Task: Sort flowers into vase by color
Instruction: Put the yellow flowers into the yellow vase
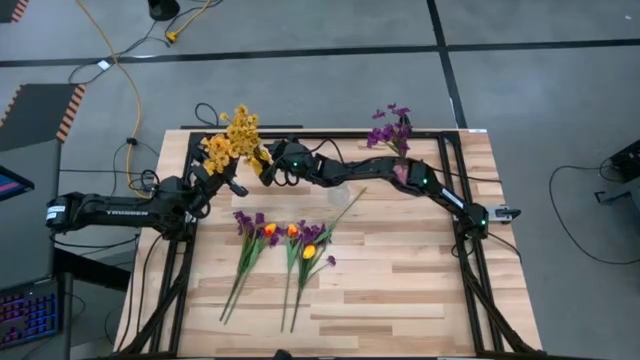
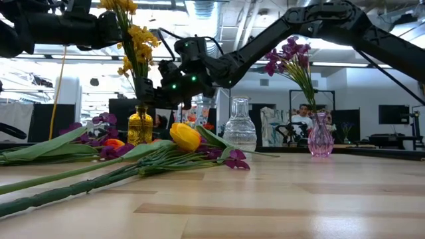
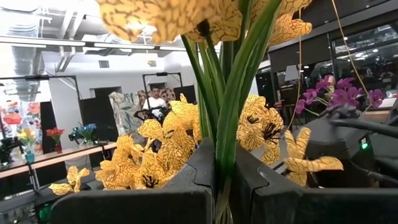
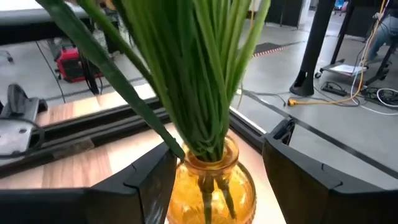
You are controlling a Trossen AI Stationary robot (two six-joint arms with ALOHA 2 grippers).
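Observation:
A bunch of yellow flowers [image 1: 235, 140] stands upright with its green stems in an amber glass vase [image 4: 211, 186] near the table's far left. My left gripper [image 3: 222, 177] is shut on those stems, up among the blooms. My right gripper [image 4: 214, 174] reaches across from the right and is open, one finger on each side of the amber vase's neck. Purple blooms [image 1: 393, 125] stand in a pink vase [image 2: 320, 139]. Purple flowers and orange-yellow tulips [image 1: 295, 240] lie flat on the table's middle. My left gripper pinches the bundle of green stems [image 3: 225, 143] between its two fingers, just below the top blooms. It comes in about level from the table's left, with the fingers across the stems. The stems stay upright, and their lower ends sit in the amber vase [image 2: 141, 126]. My right gripper's fingers [image 4: 149, 180] flank the amber vase's neck; whether either one touches the glass, I cannot tell.
A clear glass vase [image 2: 240, 129] stands between the amber and pink vases, under the right arm's reach. The loose flowers' long stems [image 1: 240, 285] run toward the near edge. Bare wood lies at the near right. A person sits in the room behind.

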